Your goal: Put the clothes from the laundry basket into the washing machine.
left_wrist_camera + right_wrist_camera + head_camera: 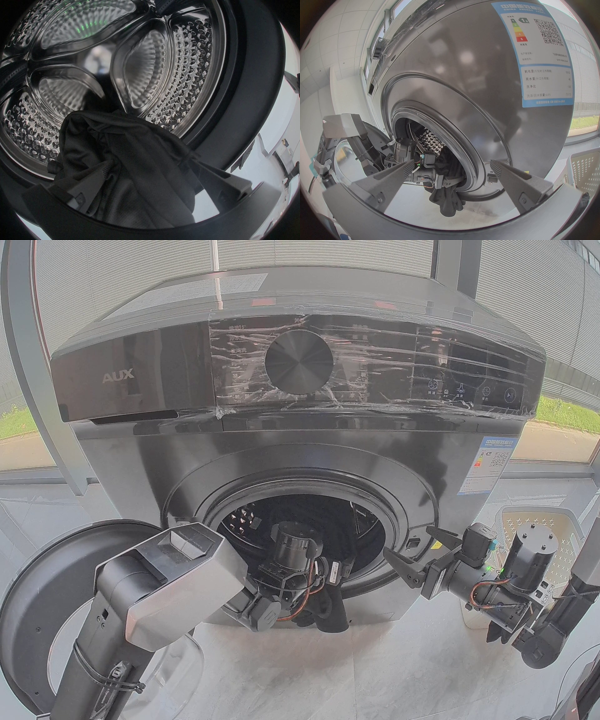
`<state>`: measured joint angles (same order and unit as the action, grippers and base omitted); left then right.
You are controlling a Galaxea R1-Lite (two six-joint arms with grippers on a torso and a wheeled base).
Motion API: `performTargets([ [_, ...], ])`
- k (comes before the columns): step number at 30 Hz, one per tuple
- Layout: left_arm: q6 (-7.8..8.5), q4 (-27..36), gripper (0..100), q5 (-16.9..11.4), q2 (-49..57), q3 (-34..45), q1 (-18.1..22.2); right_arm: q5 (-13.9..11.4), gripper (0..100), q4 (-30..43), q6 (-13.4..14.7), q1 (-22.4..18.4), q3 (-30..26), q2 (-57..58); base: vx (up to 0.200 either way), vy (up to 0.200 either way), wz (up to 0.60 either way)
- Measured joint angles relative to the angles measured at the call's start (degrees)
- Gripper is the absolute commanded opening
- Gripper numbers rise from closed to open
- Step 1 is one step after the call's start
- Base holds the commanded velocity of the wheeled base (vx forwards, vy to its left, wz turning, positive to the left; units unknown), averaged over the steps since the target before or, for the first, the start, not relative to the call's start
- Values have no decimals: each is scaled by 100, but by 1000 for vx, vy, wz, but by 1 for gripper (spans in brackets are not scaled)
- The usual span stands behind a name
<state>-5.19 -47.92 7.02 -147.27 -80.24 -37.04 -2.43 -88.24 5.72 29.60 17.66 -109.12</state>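
The washing machine (156, 459) stands with its door (37, 590) swung open on the robot's left. The left arm reaches into the round opening. In the left wrist view, the left gripper (150, 162) faces the steel drum (187, 78), and 1 black garment (131, 168) is bunched across it. Its 2 fingers sit well apart, so the jaws look wide, with the cloth draped over the gap rather than pinched. The cloth hides the fingertips, so this is a judgement from the spread of the fingers.

Only part of the garment is inside. In the right wrist view, a tail of it hangs out over the lower lip of the opening toward the floor.

The right gripper (451, 164) hangs just beside the right edge of the opening, jaws wide and empty. The white laundry basket (562, 521) is behind it on the robot's right, and its contents cannot be made out.

The step in hand looks like dropping this garment into the drum. To do it well, the cloth should be carried deeper, past the dark rubber seal (250, 93), and let fall only once the bunched part is over the drum floor. The hanging tail is the weak point. Left there, it could drag the rest back out or catch in the door. It probably needs a 2nd push or a lift inward, with the arm kept off the rim.
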Motion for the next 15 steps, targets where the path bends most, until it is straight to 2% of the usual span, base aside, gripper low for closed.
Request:
performTargets([
  [7, 139, -11, 100, -11, -149, -162, 38, -2, 100, 2, 0, 6, 5, 7, 0, 0, 0],
  [8, 148, -28, 0, -11, -179, -182, 46, -6, 100, 2, -2, 6, 5, 7, 0, 0, 0],
  [15, 152, -99, 0, -10, -366, -347, 40, -4, 100, 2, 0, 6, 2, 9, 0, 0, 0],
])
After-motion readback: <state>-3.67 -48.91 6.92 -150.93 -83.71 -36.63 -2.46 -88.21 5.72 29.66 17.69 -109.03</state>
